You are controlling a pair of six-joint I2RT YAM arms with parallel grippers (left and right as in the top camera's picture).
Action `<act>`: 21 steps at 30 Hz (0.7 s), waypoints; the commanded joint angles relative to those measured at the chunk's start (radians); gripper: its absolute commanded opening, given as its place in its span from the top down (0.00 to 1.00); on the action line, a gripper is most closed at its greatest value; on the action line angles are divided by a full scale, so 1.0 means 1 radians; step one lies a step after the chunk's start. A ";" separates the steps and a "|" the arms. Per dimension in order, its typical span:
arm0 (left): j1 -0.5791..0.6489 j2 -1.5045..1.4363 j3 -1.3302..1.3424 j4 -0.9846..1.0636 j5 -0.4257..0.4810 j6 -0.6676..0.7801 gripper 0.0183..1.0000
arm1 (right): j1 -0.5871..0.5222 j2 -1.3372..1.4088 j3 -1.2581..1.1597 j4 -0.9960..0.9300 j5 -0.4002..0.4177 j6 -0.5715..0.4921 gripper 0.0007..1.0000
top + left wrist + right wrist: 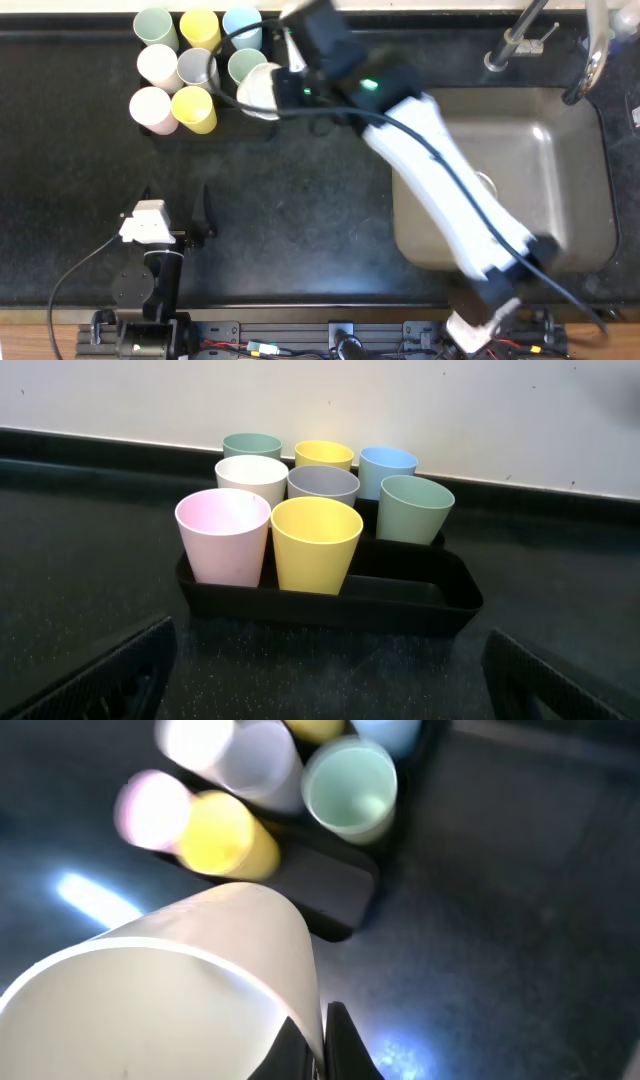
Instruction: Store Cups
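A black tray [400, 605] at the counter's back left holds several upright cups: pink [222, 537], yellow [314, 543], white [251, 476], grey [322, 484] and pale green [412, 507] among them. From above, the pink cup [150, 108] and yellow cup [194, 108] stand in the tray's near row. My right gripper [276, 86] reaches across from the right, shut on a white cup [257, 90] at the tray's right end. That white cup [170, 1000] hangs tilted just beside the tray's near corner, pinched by its rim in the right gripper [318, 1050]. My left gripper [330, 690] is open, facing the tray from a distance.
A steel sink [560, 150] with a faucet [515, 40] takes up the right of the counter. The left arm [150, 225] sits low at the front left. Dark countertop [300, 200] lies between arm and tray. A wall runs behind the tray.
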 commanded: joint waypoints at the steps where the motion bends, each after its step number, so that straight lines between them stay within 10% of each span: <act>1: -0.001 -0.005 0.000 -0.005 -0.005 0.011 0.00 | 0.022 0.106 0.033 0.016 0.054 0.037 0.96; 21: -0.001 -0.005 0.000 -0.005 -0.005 0.011 0.00 | 0.053 0.285 0.032 0.138 0.094 0.079 0.96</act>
